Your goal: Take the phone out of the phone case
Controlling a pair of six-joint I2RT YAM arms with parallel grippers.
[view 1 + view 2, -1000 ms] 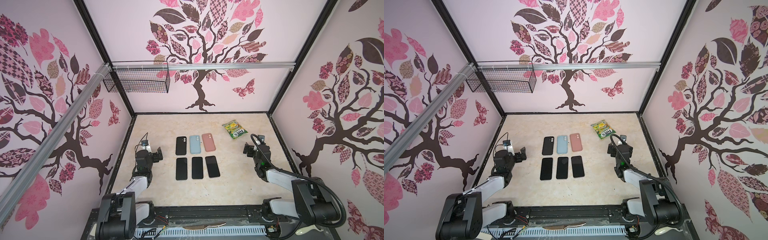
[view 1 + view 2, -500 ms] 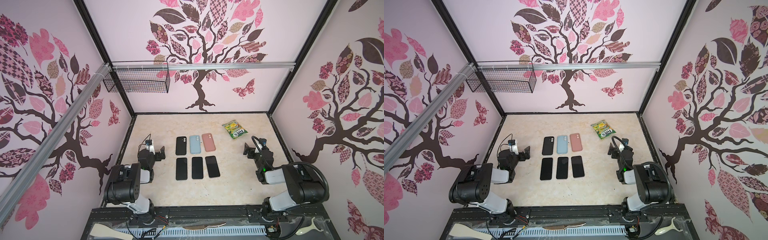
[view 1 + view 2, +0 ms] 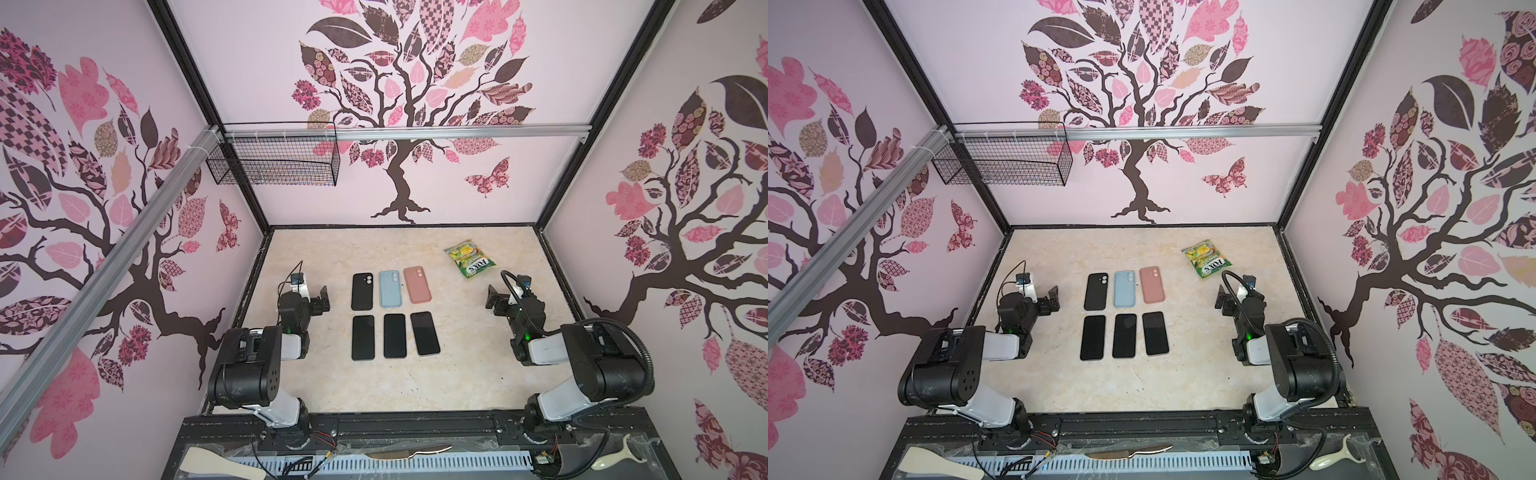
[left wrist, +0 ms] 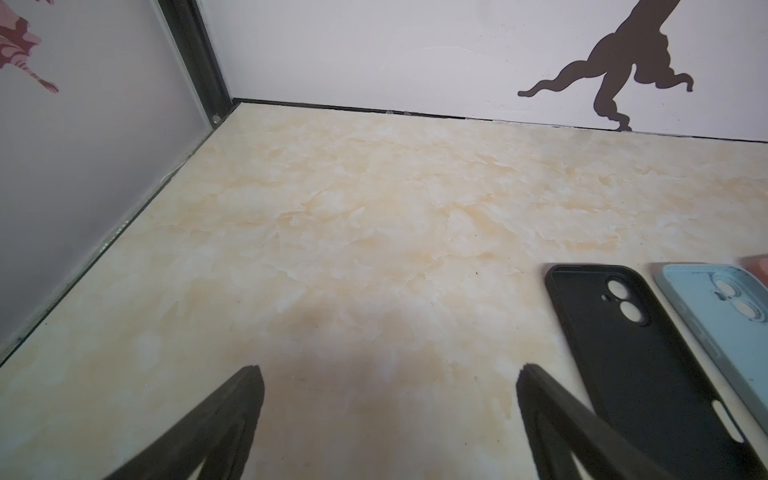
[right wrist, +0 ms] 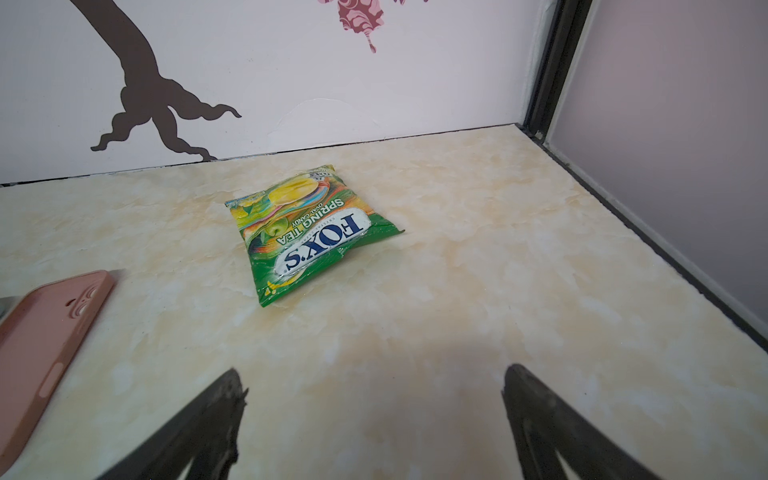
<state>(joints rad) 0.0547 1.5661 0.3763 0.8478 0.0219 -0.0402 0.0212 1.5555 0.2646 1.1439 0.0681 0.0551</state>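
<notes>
Three phone cases lie open side up in a row: black (image 3: 362, 291) (image 4: 636, 353), light blue (image 3: 390, 289) (image 4: 723, 316) and pink (image 3: 417, 284) (image 5: 45, 332). The table shows through the black case's camera holes. Three dark phones (image 3: 363, 337) (image 3: 394, 336) (image 3: 424, 333) lie screen up in a nearer row, apart from the cases. My left gripper (image 3: 322, 297) (image 4: 390, 374) hovers open just left of the black case, empty. To the right of the pink case, my right gripper (image 3: 492, 297) (image 5: 374, 378) is open and empty too.
A green candy bag (image 3: 470, 258) (image 5: 307, 237) lies at the back right, beyond the right gripper. A wire basket (image 3: 274, 166) hangs on the back-left rail. A wooden spatula (image 3: 220, 463), a knife (image 3: 409, 451) and a peeler (image 3: 615, 457) lie on the front ledge.
Both arms have folded up, their elbows rising near the front rail. The grippers stay open, about where they were. Phones and cases have not moved.
</notes>
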